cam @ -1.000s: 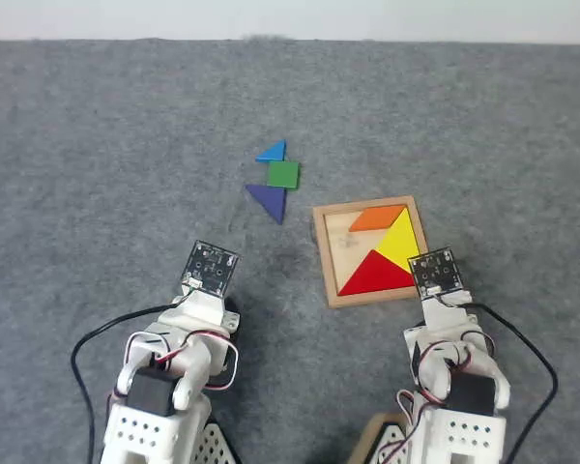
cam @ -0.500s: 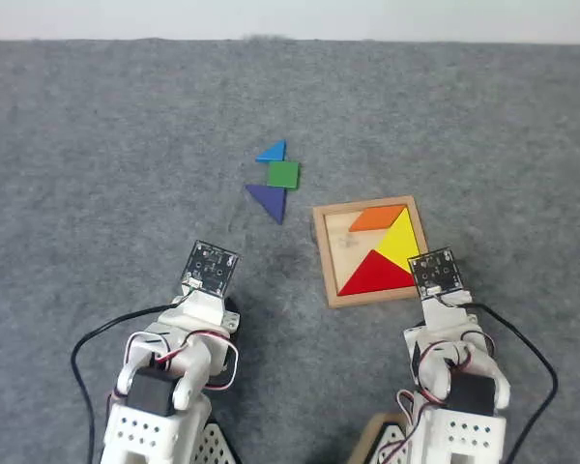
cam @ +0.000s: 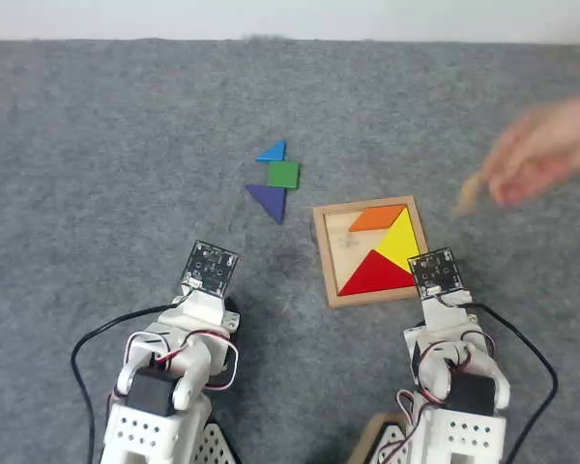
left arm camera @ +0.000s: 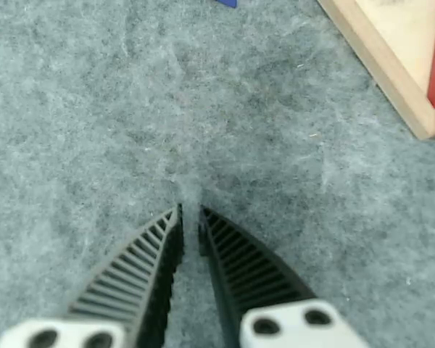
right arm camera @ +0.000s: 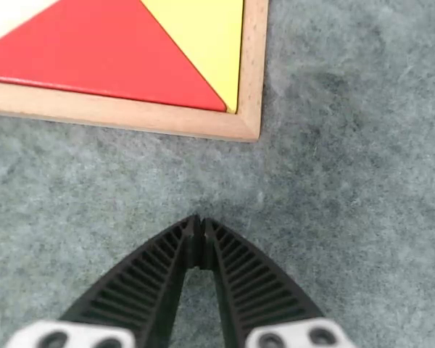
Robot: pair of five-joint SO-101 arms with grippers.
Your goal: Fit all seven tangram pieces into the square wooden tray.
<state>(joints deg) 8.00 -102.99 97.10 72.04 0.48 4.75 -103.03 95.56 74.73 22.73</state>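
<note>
Both my grippers are clenched on nothing: the left gripper (left arm camera: pixel 191 214) hangs over the grey mat (cam: pixel 126 145) and the right gripper (right arm camera: pixel 199 221) is just outside the near rim of the wooden tray (cam: pixel 321 253).

The risk I see is the person's hand (cam: pixel 541 155) above the mat beside the tray. It is blurred and holds something pale, and a reach there could strike it.

The three loose pieces also lie close together, so pinching one may push its neighbours.

In the tray are the red triangle (cam: pixel 372 273), yellow triangle (cam: pixel 403 237) and orange piece (cam: pixel 377 218); one side stays bare. Well apart from the tray lie the blue triangle (cam: pixel 273 153), green square (cam: pixel 283 174) and dark blue triangle (cam: pixel 269 200).
</note>
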